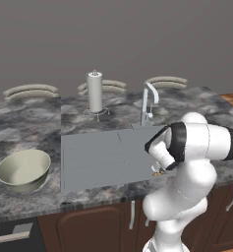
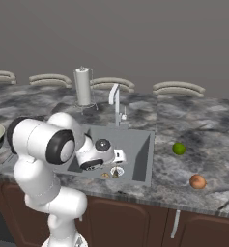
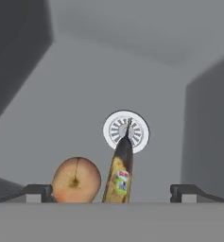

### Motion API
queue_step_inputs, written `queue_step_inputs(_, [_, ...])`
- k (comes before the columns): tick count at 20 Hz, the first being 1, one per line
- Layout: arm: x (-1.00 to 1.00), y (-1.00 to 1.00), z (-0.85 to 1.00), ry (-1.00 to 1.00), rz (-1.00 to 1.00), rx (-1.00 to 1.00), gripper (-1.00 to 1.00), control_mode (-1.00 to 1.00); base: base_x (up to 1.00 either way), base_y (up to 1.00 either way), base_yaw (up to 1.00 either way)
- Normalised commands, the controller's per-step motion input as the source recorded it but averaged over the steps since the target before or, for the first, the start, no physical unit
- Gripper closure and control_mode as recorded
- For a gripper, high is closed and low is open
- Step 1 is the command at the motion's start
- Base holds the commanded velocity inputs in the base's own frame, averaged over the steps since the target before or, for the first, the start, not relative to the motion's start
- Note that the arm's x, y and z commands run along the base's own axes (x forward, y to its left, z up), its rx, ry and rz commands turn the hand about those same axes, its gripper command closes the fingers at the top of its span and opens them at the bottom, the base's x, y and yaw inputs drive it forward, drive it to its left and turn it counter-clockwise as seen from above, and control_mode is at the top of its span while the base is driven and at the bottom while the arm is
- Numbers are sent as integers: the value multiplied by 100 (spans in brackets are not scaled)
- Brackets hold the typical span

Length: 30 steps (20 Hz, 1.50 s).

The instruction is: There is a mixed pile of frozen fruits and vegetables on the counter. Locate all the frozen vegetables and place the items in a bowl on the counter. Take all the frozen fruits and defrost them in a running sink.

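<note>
Below spread fingers [image 3: 111,191], round peach [image 3: 76,180]; banana [image 3: 119,174] on matt sink [image 3: 85,118].

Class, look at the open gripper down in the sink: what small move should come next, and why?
Probably lift the gripper straight up out of the sink. Its jaws stand open, and the peach and banana lie free by the drain.

Grey sink [image 3: 85,94], orange-brown peach [image 3: 76,179], yellow-brown banana [image 3: 120,175].

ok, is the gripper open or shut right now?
Open. In the hand view the gripper has both fingertips spread wide apart, gripping nothing, above the fruit on the sink floor.
</note>
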Motion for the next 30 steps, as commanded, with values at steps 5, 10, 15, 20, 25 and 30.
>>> queue_step_inputs(5, [-5,-9,76,8,0,0,-100,-100,0,0,0])
queue_step_inputs(10, [-2,-21,93,6,0,0,-100,-100,0,0,0])
queue_step_inputs(15, [-2,-20,98,5,0,0,-100,-100,0,0,0])
queue_step_inputs(20, [-8,-11,91,6,0,0,-100,-100,0,0,0])
queue_step_inputs(25, [-12,-17,81,6,0,1,-100,-100,0,0,0])
queue_step_inputs(30, [-13,-41,62,3,0,0,-100,-100,0,0,0])
